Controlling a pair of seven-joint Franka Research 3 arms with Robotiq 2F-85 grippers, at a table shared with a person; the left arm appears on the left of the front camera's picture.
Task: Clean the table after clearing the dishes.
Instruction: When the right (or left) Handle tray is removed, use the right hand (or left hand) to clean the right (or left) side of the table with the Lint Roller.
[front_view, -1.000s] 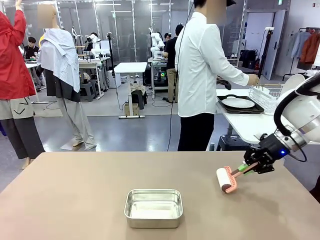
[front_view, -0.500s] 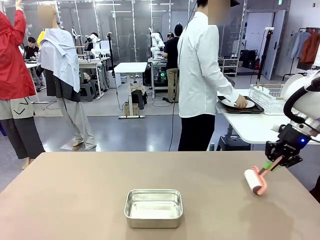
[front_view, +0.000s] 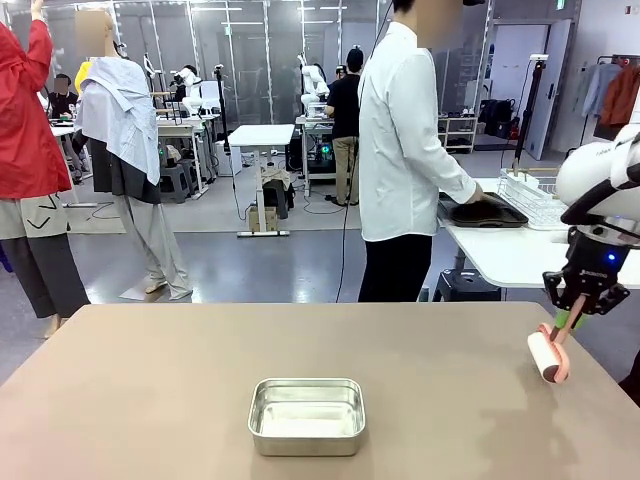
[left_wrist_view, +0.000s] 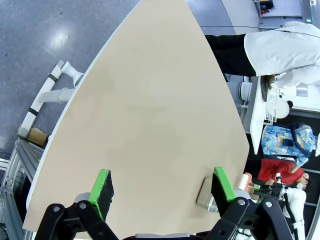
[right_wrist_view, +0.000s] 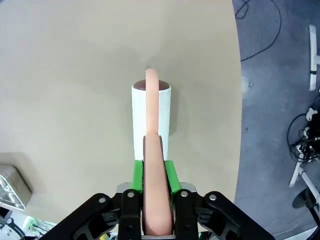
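Worktop (front_view: 150, 390): big brown top, dishes already off it, just a steel pan (front_view: 306, 415) sitting near the front middle.
Lint roller (front_view: 545, 356): over by the right edge, held up off the surface.
Right claw (right_wrist_view: 152, 176): clamped on the roller's pink handle; handle runs straight out from the claw, drum crosswise.
Where to go: pretty much all the unrolled top lies to the robot's left of the roller.
Left claw (left_wrist_view: 162, 186): spread wide, holding nothing, up over the other side.

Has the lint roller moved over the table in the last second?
Yes. Against the steel pan, which stayed put, the lint roller in the right gripper has moved toward the right edge of the table.
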